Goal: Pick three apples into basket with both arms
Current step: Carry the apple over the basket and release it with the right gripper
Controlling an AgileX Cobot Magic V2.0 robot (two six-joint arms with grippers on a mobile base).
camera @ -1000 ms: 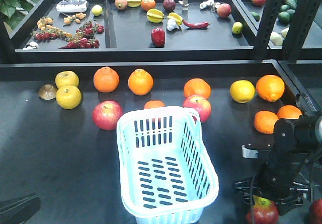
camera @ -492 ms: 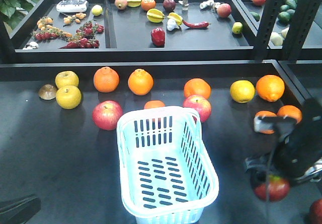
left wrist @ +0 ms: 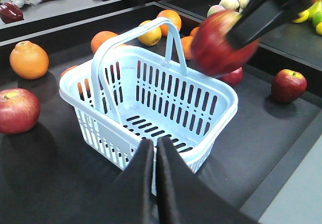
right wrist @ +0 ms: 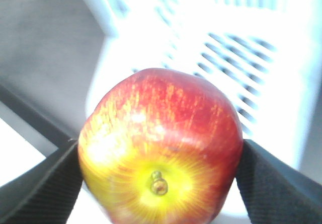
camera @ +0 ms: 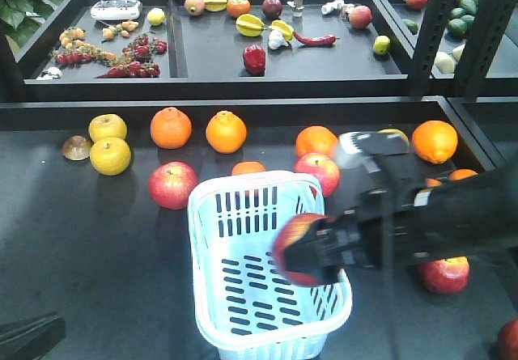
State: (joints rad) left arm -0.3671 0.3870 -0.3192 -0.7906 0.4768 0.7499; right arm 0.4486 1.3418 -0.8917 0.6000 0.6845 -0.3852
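the apple (camera: 301, 248) is clamped in the right gripper (right wrist: 160, 183) above the basket (camera: 243, 180), lower centre; the left gripper (left wrist: 155, 163) is closed, empty.

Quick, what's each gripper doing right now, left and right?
Left gripper: shut, holding nothing.
Right gripper: shut on an apple, over the basket edge.

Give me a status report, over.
Right gripper shut on apple, over the basket. Left gripper shut, empty. Nothing in basket, nothing in the way.
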